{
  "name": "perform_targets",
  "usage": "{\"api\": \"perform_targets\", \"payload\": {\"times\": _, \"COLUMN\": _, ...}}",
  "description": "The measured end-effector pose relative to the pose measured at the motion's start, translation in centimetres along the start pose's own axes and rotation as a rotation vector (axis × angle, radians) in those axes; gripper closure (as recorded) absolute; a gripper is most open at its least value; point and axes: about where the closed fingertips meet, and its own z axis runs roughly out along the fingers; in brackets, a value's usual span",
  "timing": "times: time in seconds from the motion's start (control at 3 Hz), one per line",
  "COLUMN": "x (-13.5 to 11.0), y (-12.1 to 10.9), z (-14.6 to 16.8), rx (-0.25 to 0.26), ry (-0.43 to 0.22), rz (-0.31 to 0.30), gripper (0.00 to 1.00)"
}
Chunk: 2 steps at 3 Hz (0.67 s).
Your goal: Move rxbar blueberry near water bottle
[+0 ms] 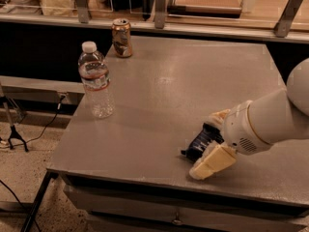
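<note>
Gripper: we saw the gripper (204, 144) low over the front right part of the table (159, 91), at the end of the white arm that came in from the right.
Pincer state: its 2 cream fingers (212, 161) were spread, 1 on each side of the bar; we judged that they had not yet pinched it.
Rxbar blueberry: the rxbar blueberry (199, 141) lay on the table between those fingers, its dark near end poking out toward the front edge.
Water bottle: the water bottle (96, 83) stood upright near the left edge, well apart from the bar.
Other thing: 1 dented can (121, 37) stood at the back, behind the bottle.
Step in hand: we took this to be the grasp, with the carry to the left not yet begun.
How to do it well: we thought the fingers should meet the bar's long sides squarely and close firmly before any lift, since a flat wrapper slips easily.
Lift: we would raise it just free of the table, then cross to the left.
Placement: we would set it just beside the bottle, on the near side.
Risk: a sweeping approach could tip the tall bottle, so we would come in slowly.
</note>
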Motion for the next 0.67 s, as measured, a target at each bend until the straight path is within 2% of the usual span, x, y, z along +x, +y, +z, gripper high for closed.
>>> {"api": "perform_targets", "payload": {"times": 0.67, "x": -0.18, "y": 0.14, "z": -0.12, "rx": 0.002, "ry": 0.001, "rz": -0.005, "gripper": 0.61}}
